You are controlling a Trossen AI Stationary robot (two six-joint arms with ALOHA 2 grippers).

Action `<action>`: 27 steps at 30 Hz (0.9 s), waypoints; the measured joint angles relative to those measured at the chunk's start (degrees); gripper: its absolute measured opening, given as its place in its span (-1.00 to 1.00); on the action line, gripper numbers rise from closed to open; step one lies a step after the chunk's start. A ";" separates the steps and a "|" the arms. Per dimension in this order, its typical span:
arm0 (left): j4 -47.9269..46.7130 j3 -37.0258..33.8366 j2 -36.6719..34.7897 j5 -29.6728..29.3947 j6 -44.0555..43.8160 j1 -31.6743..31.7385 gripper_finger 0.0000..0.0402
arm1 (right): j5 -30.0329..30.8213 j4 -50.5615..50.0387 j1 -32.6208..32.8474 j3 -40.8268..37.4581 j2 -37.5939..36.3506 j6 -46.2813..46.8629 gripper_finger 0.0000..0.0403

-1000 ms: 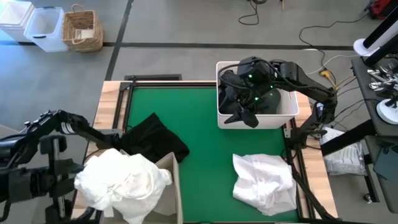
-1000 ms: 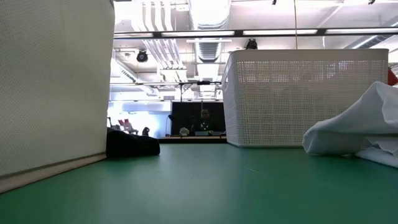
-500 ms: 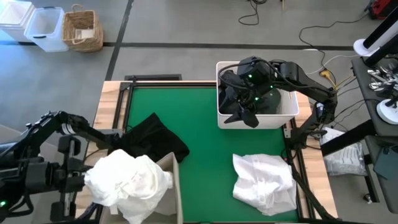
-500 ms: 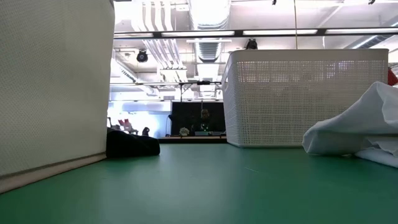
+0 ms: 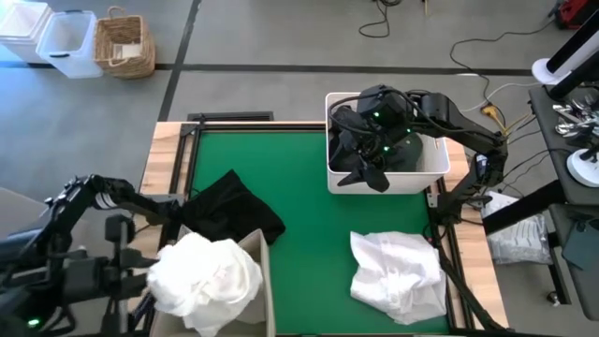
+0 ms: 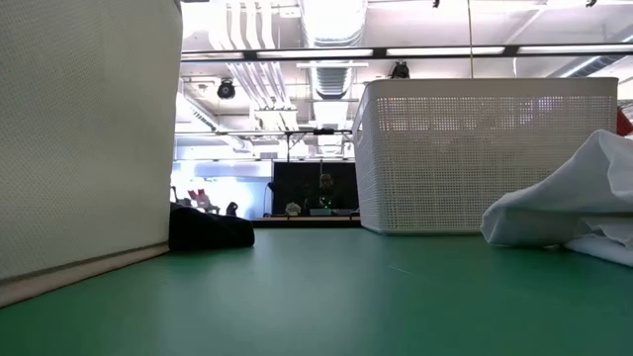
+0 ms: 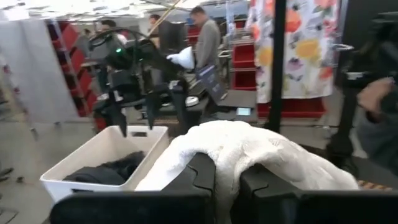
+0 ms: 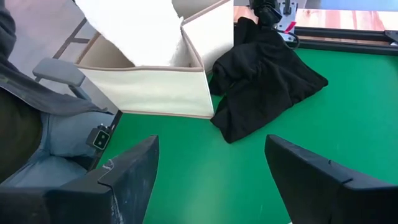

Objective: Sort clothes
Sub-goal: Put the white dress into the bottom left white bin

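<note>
My left gripper (image 7: 227, 180) is shut on a white garment (image 5: 206, 281), bunched over the open beige fabric bin (image 5: 265, 281) at the table's near left. A black garment (image 5: 234, 211) lies crumpled on the green mat just beyond the bin. Another white garment (image 5: 398, 276) lies heaped at the near right. My right gripper (image 5: 367, 173) hangs open above the white plastic basket (image 5: 435, 173) at the far right, which holds dark clothes (image 7: 106, 174); nothing is between its fingers (image 8: 124, 180). My left gripper pinches a bunched fold of the white garment (image 7: 227, 158) between its two fingers, which come level from the table's left side. The cloth billows up and drapes over both fingers. Its lower part (image 8: 134, 37) hangs down into the bin's opening.
In the low view the bin's wall (image 6: 89, 129) fills the left and the basket (image 6: 485, 148) stands at the back right, with open green mat (image 5: 318, 243) between them. Wooden table edges and black rails frame the mat. People and racks show in the room beyond.
My left gripper has carried the white garment toward the table's right, over the bin, sinking a little and rolling about its own axis. The garment has drawn together into a tighter bunch. My right gripper has kept still above the basket.
</note>
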 joint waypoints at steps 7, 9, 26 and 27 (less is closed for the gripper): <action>-2.53 -0.55 0.07 8.68 -5.03 5.29 -1.00 | -0.01 0.04 -0.01 0.00 0.00 -0.01 0.35; -3.29 -0.62 0.07 10.97 -6.04 6.21 -1.00 | -0.01 0.04 0.00 0.00 0.00 0.01 0.33; -15.09 -0.88 -1.06 32.63 -18.45 6.13 -1.00 | -0.02 0.13 0.00 0.00 0.00 0.70 0.35; -15.09 -0.92 -1.09 33.26 -18.67 6.16 -1.00 | -0.02 0.13 0.00 0.00 0.00 0.74 0.36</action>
